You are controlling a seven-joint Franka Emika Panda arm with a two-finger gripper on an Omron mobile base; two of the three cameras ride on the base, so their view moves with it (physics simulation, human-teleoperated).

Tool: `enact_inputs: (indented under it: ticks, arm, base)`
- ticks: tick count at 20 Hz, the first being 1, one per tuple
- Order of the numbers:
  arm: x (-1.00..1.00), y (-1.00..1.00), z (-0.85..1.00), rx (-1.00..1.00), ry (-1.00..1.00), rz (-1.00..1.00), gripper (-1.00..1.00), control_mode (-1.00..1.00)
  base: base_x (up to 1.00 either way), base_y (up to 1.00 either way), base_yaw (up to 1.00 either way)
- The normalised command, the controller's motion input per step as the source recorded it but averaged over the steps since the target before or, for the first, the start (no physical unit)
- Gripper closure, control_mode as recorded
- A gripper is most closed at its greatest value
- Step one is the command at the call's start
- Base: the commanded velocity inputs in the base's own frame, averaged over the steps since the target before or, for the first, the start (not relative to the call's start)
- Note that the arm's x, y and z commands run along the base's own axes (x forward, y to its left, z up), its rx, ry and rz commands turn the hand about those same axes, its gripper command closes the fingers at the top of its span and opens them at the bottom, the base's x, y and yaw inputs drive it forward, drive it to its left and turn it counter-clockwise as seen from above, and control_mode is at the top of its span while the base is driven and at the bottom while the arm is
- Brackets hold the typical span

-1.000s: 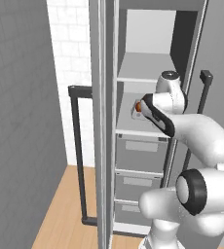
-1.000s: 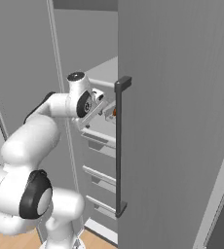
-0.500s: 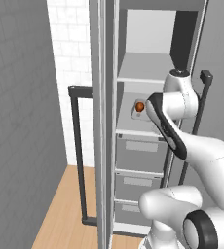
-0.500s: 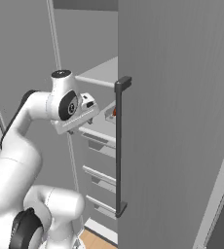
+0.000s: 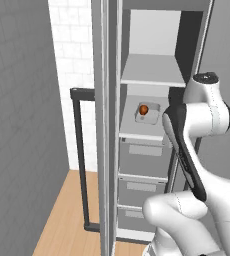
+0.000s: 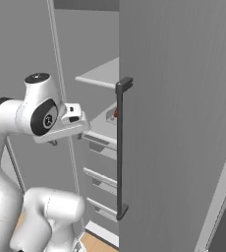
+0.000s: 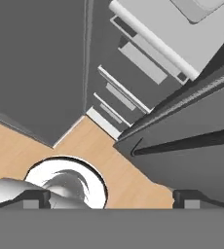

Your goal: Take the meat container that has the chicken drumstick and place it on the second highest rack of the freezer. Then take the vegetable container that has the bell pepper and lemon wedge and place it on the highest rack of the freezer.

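The meat container [image 5: 147,114] is a shallow light-grey tray holding the orange-brown chicken drumstick [image 5: 143,109]. It rests on the second highest rack [image 5: 130,125] inside the open freezer [image 5: 152,45]. The highest rack [image 5: 152,72] above it is bare. A reddish bit of the drumstick [image 6: 116,113] peeks from behind the door handle. My gripper [image 6: 66,139] hangs outside the freezer, in front of the shelves and apart from the container, pointing down. In the hand view the gripper [image 7: 111,200] is open, fingertips wide apart over the wooden floor, nothing between them. The vegetable container, bell pepper and lemon wedge are out of view.
Grey drawers [image 5: 141,160] stack below the racks. The open freezer door [image 6: 183,123] with its long black handle [image 6: 120,147] stands close on the gripper's right. A second black handle [image 5: 80,150] hangs left of the cabinet. Wooden floor [image 7: 16,151] lies below.
My arm has drawn back out of the freezer, away from the container, and the hand has turned downward. The container with the drumstick stays on the lower shelf. The gripper stays open.
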Motion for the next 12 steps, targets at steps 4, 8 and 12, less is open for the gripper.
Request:
enact_inputs:
  ticks: [4,8,12]
  arm:
    - [-0.82,0.0,0.27,0.18,0.0,-0.33,-1.0,-1.0]
    - [-0.64,0.06,0.08,0.14,-0.04,-0.41,-1.0,-1.0]
    - [-0.05,0.19,0.06,0.0,-0.06,-0.37,-1.0,-1.0]
  base:
    - [0.0,0.0,0.0]
    - [0.0,0.0,0.0]
    - [0.0,0.0,0.0]
